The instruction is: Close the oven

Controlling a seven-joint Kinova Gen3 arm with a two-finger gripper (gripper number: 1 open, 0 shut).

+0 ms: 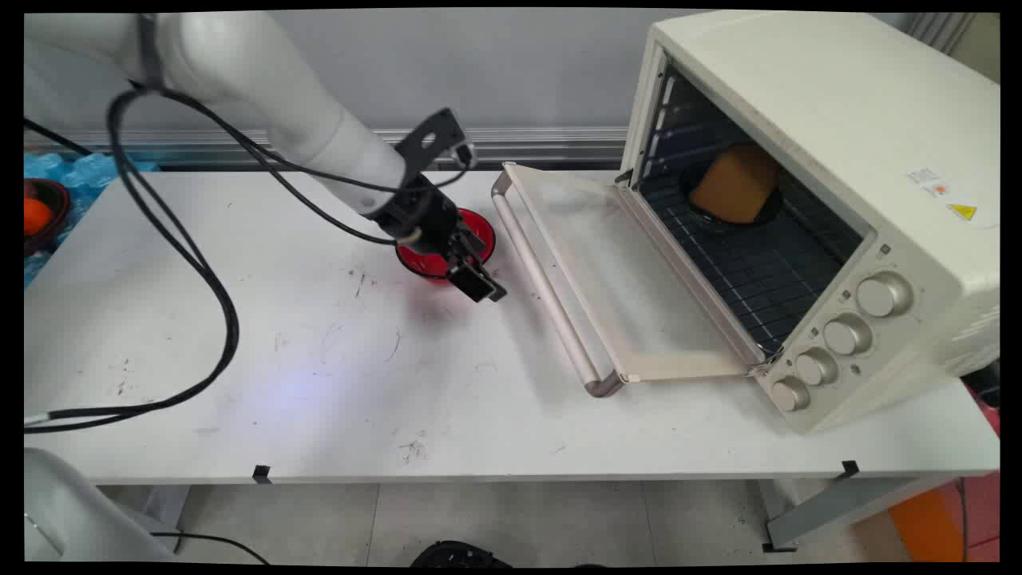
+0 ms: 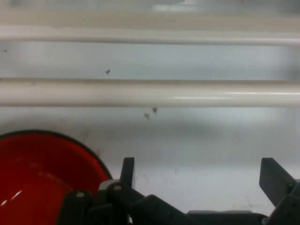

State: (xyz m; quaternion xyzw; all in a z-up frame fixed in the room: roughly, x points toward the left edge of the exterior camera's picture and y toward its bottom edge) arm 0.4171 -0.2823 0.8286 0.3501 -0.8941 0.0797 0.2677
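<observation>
My black gripper hangs low over the table, just in front of a red bowl and left of the toaster oven's lowered door. In the hand view the gripper stands open, its fingers wide apart with only bare table between them. The red bowl lies at the lower left, beside the left finger; the door's handle bar runs across ahead. Inside the white toaster oven a brown loaf-like piece sits on a dark dish on the rack.
Black cables loop from the arm down over the table's left half. A dark bowl with something orange sits at the far left on blue packaging. The oven's knobs face the table's front right.
</observation>
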